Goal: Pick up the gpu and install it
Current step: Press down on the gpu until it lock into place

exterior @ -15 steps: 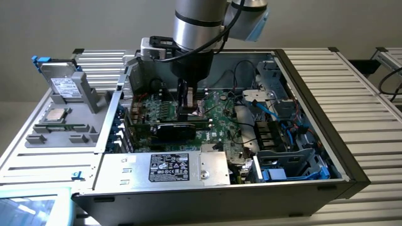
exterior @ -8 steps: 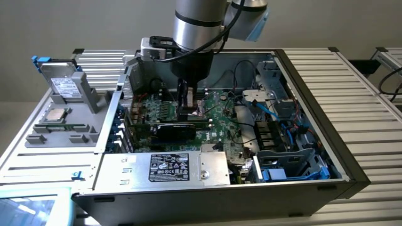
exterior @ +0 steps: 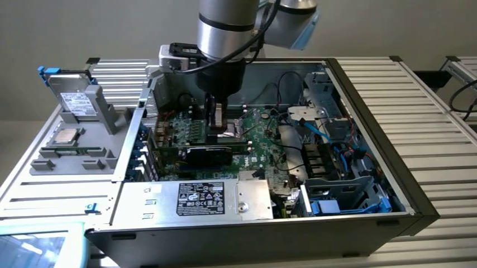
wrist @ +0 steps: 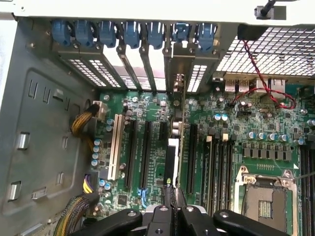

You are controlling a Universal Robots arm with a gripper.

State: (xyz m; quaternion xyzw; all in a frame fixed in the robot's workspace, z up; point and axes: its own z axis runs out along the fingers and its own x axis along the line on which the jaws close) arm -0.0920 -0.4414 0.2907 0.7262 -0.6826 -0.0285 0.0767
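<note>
The claw point(wrist: 171, 209) is closed on nothing, and the gpu point(wrist: 173, 152) is upright and edge-on over the motherboard point(wrist: 236, 123) inside the open computer case point(exterior: 372, 72). The card stands among the black expansion slots point(wrist: 145, 152), its far end toward the rear slot brackets point(wrist: 147, 59)

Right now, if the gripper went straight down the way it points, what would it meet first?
The gripper is shut on nothing, and the gpu stands on edge over the motherboard. Going straight down, the gripper would probably meet the card's top edge first.
</note>
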